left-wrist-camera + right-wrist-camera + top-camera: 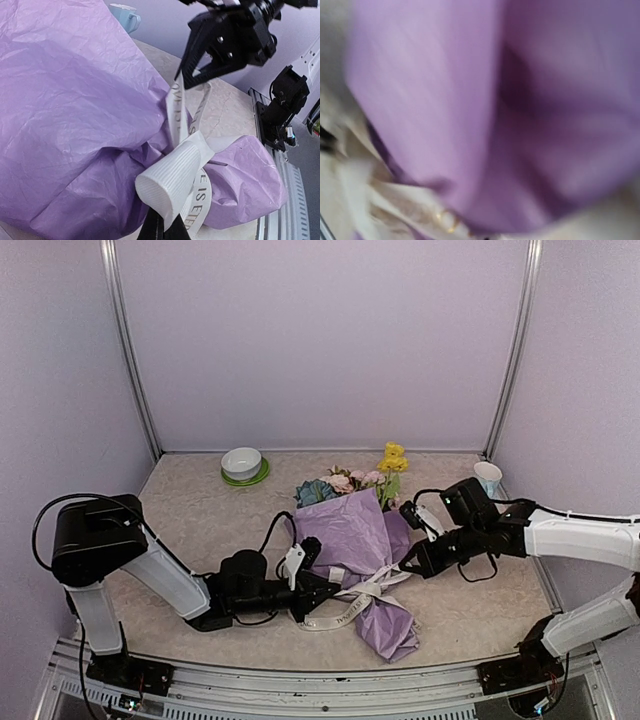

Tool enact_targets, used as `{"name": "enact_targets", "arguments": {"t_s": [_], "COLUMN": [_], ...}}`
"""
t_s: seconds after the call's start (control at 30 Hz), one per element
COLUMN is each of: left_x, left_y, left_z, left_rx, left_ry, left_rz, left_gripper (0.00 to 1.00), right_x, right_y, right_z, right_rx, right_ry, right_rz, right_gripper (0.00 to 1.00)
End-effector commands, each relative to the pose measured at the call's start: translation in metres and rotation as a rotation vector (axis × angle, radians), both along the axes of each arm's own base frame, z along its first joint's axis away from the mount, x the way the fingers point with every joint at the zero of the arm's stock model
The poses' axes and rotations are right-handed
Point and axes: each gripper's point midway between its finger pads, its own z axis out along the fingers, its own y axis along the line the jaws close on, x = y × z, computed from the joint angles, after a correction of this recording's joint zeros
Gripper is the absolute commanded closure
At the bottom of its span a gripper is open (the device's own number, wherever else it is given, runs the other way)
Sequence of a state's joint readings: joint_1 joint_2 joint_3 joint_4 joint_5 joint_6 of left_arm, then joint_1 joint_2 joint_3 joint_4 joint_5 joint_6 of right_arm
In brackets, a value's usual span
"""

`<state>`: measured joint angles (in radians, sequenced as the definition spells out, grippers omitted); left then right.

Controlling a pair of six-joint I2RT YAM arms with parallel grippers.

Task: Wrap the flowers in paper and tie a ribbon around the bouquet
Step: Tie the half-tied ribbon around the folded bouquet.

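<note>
Left gripper (165, 227) has its two dark fingers pressed together on a loop of the long cream-white fabric ribbon (172, 175) printed with small dark lettering. The loop bulges out just above the fingertips, and its ribbed surface faces the left wrist camera. From that loop two strands of the ribbon rise to the right gripper (186, 77), whose black fingers are pinched together on their upper ends. The ribbon circles the narrow waist of the bouquet (352, 530), a cone of crinkled lilac-pink wrapping paper (75, 100) lying on its side near the middle of the pale mottled table (200, 520). Its gathered tail points toward the near edge between the two arms. At the wide far end, the artificial flowers (345, 481) show above the paper: blue and pink blooms with green leaves, and a yellow bloom at the right. The left arm lies low along the table on the left of the bouquet, and the right arm reaches in from the right. A round white bowl (242, 460) on a green plate (262, 478) stands well apart at the back, and a pale cup (487, 478) stands in the far right corner. The right wrist view is blurred, showing only lilac paper with something cream at the lower left.
</note>
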<state>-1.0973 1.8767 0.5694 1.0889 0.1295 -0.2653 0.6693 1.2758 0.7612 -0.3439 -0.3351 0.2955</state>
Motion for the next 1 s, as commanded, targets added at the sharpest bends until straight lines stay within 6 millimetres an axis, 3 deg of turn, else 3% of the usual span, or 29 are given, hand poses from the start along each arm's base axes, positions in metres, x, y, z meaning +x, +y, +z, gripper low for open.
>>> {"name": "enact_targets", "arguments": {"t_s": [0.0, 0.23, 0.47, 0.63, 0.8, 0.97], "left_x": [-0.001, 0.025, 0.034, 0.045, 0.044, 0.048], "left_y": [0.005, 0.042, 0.073, 0.113, 0.118, 0.146], "left_z": [-0.008, -0.032, -0.061, -0.06, -0.074, -0.083], "left_rx": [-0.031, -0.037, 0.055, 0.017, 0.114, 0.11], "left_ry": [0.158, 0.361, 0.457, 0.469, 0.452, 0.484], "left_rz": [0.001, 0.202, 0.365, 0.517, 0.515, 0.615], "left_gripper": [1.0, 1.0, 1.0, 1.0, 1.0, 1.0], "right_x": [-0.013, -0.01, -0.01, -0.005, -0.007, 0.0], "right_y": [-0.033, -0.065, -0.075, -0.096, -0.097, -0.107], "right_z": [-0.029, -0.048, -0.073, -0.087, -0.101, -0.105], "right_rx": [-0.035, 0.022, 0.084, 0.159, 0.158, 0.127], "right_ry": [0.079, 0.124, 0.202, 0.244, 0.291, 0.261], "right_rz": [-0.087, -0.19, -0.243, -0.327, -0.317, -0.367], "right_gripper": [1.0, 1.0, 1.0, 1.0, 1.0, 1.0]}}
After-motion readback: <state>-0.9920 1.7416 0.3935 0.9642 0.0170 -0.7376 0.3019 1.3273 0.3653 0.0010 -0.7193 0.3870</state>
